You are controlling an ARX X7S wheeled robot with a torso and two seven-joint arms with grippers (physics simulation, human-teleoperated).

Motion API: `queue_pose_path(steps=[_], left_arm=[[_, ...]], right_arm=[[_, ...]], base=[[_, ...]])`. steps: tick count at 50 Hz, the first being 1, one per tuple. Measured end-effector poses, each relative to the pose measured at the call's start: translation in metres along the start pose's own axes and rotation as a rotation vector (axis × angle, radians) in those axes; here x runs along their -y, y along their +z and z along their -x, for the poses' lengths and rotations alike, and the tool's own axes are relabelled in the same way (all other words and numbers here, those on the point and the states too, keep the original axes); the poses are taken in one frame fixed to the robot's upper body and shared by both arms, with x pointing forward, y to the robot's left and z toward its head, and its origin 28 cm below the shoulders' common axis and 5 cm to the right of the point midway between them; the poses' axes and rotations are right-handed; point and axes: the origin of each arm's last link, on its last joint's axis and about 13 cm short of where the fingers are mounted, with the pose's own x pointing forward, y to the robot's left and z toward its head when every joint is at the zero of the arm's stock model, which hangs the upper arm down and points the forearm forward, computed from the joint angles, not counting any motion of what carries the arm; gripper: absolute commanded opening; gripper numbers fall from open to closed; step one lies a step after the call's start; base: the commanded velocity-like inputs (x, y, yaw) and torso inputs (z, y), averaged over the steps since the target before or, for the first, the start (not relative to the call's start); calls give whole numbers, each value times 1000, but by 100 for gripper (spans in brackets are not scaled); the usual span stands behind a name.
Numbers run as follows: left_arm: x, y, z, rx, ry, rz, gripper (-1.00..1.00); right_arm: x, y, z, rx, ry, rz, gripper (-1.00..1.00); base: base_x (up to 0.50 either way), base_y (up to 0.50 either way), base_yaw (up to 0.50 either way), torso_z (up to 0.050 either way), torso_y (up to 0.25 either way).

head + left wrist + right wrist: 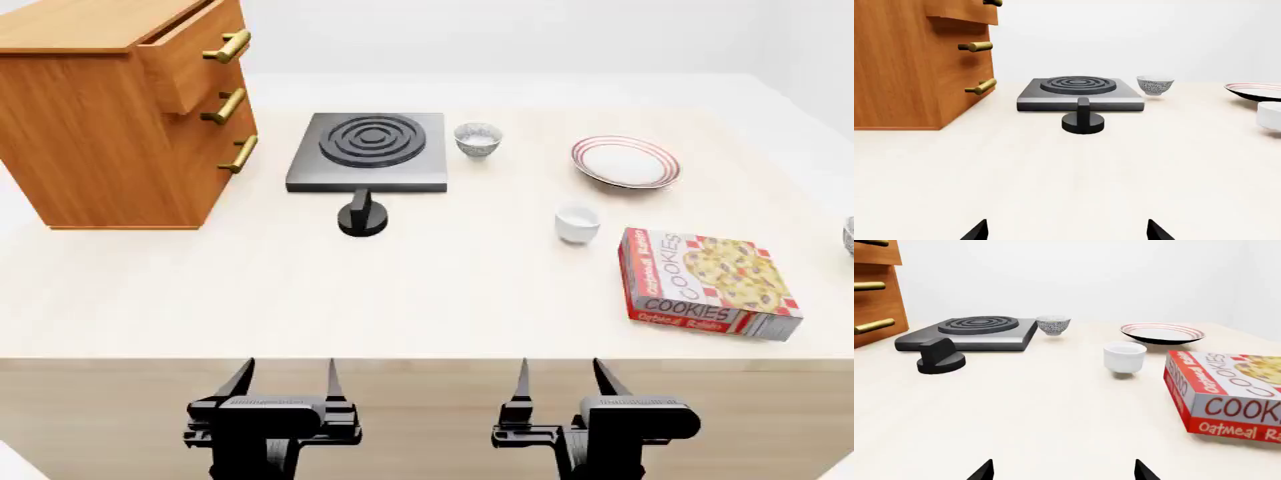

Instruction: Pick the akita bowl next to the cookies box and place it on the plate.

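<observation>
At the desk's (441,290) far right edge in the head view, a sliver of the akita bowl (849,237) is peeking into frame, lying just beyond the cookies box (707,285); its inside cannot be seen. A second patterned bowl (478,139) is sitting beside the stove burner (370,150), apart from the box, and is showing nothing inside. The plate (626,161) is resting farther back between that bowl and the box, its white centre bare. A plain white cup (577,224) is standing between plate and box, touching neither, and appearing empty. In front of the burner a black knob (363,217) is sitting on the desk. The wooden cabinet (114,110) is occupying the far left, its top drawer (187,60) standing slightly pulled out; whatever it holds is hidden.

Both arms are hanging at the near edge. The left claw (284,385) is spread open with nothing between its fingers, and the right claw (561,385) is likewise open and holding nothing.
</observation>
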Motion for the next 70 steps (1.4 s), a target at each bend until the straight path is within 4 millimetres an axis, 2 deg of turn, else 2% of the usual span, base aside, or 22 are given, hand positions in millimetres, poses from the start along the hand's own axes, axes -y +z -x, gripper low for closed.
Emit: queue_pose_path(steps=[6,49,53,56,65,70], left_arm=[[0,0,1,1,1,-1,100],[-1,-6,0,-13,-6,-4,100],[0,-4,-1,-21,-10,10,100],[-2,7,-6,-25,-11,8,100],[-16,87,-47,12,3,-7,100],[-21,113,-55,20,2,-17,100]], right_arm=[[0,0,1,-2,6,-4,100],[4,1,2,-10,13,-9,100],[6,3,-1,-24,4,-14,100],[7,14,-8,-38,6,-21,100],[12,85,-50,-28,33,-22,100],[14,109,-62,-29,37,-14,100]], base=[[0,-47,0,0,0],[0,-500,0,0,0],[0,-94,0,0,0],[0,0,0,0,0],[289,0,0,0,0],[500,0,0,0,0]])
